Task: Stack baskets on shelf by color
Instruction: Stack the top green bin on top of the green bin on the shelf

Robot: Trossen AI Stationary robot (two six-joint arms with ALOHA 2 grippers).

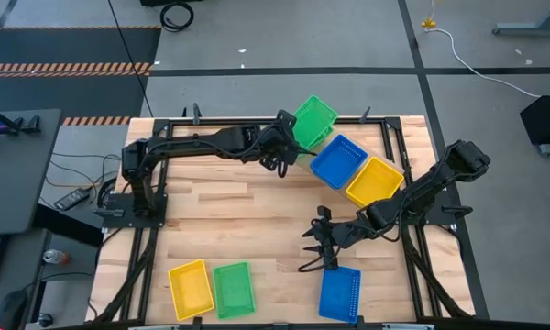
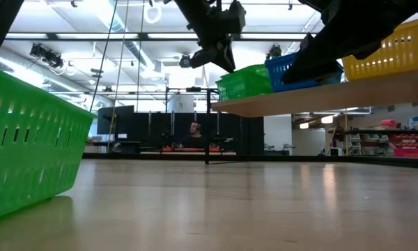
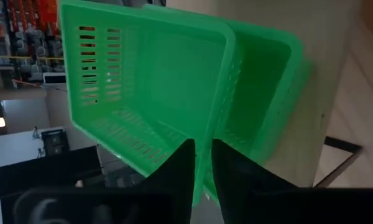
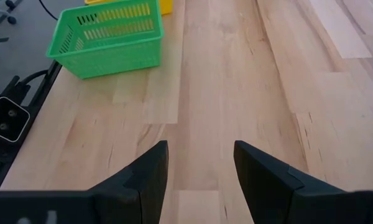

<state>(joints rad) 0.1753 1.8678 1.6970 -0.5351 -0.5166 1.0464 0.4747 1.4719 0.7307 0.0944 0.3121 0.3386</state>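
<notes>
Shelf (image 1: 385, 147), green basket (image 3: 155, 87) wall seemingly between left tool (image 3: 202, 168)

A light wooden bench (image 1: 257, 220) is filling the middle of the overhead view, sitting on a grey concrete floor (image 1: 284, 37). A white cable (image 1: 467, 55) is trailing across that floor beyond the bench's far right corner, and a black-and-orange striped strip (image 1: 64, 67) is lying to the far left. In the room behind, a person (image 2: 194, 136) is sitting at a distant desk.
</notes>
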